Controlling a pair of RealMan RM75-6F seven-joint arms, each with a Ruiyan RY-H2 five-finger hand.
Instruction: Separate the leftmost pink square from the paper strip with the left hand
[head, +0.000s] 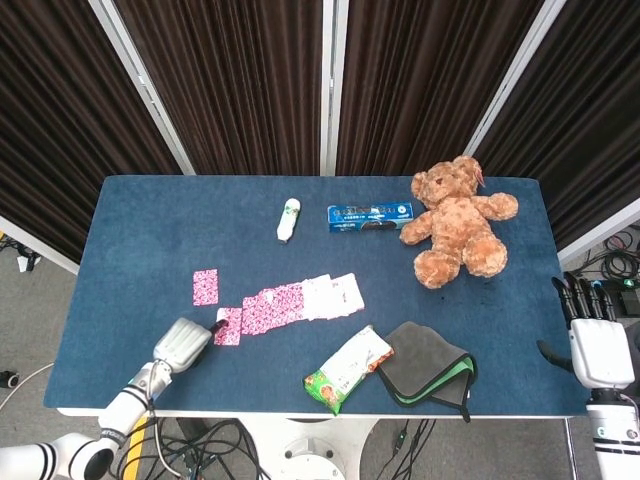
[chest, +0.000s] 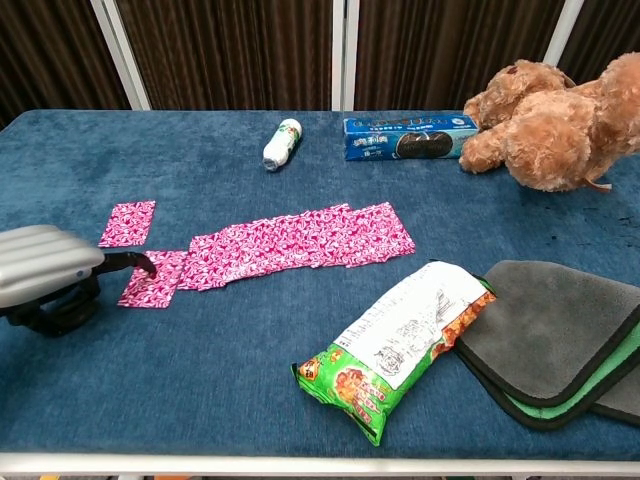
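Pink paper square (chest: 152, 279): thin, light, slid off easily, beside strip (chest: 300, 243) end | your left hand (chest: 45, 275) pressed a fingertip on top of it | right hand (head: 598, 345) held nothing, fingers apart | hold near the seam.

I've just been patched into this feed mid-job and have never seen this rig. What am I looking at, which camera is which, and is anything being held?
Two robot arms with finger hands work at a blue table. One picture looks down from the robot's head, the other looks forward from its chest.

The left hand sits at the table's near left edge, one dark fingertip touching a pink square at the left end of the paper strip. Whether it grips it is unclear. Another loose pink square lies behind.

The right hand waits off the table's right side, holding nothing.

Also there: teddy bear, cookie box, small bottle, snack bag, grey cloth.
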